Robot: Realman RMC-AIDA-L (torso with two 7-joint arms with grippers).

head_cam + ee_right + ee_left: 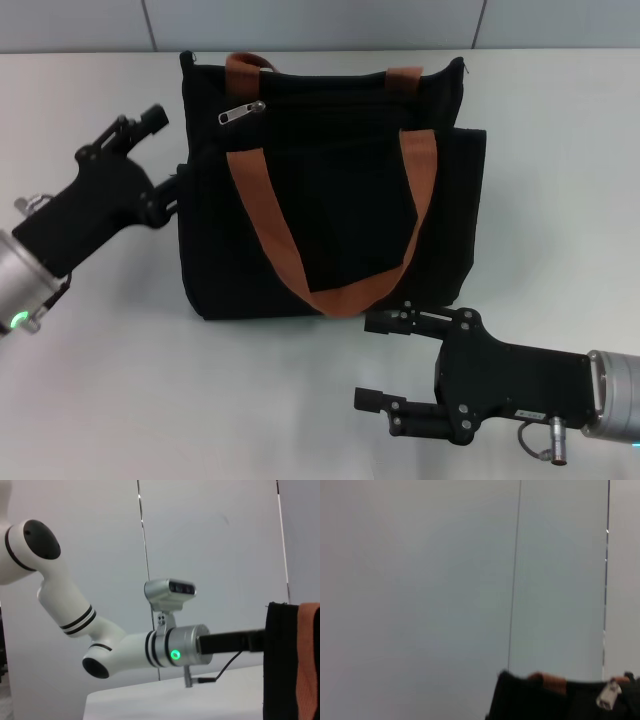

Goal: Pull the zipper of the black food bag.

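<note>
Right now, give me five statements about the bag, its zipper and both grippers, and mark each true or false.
1. The black food bag lies on the table with its orange-brown handles showing. True.
2. The zipper pull sits at the bag's end nearest the left gripper. True.
3. The right gripper is clamped on the zipper. False: it sits open in front of the bag, near its lower edge, holding nothing.
4. The left gripper rests beside the bag's side. True.
5. The zipper pull is black plastic. False: it is silver metal.
</note>
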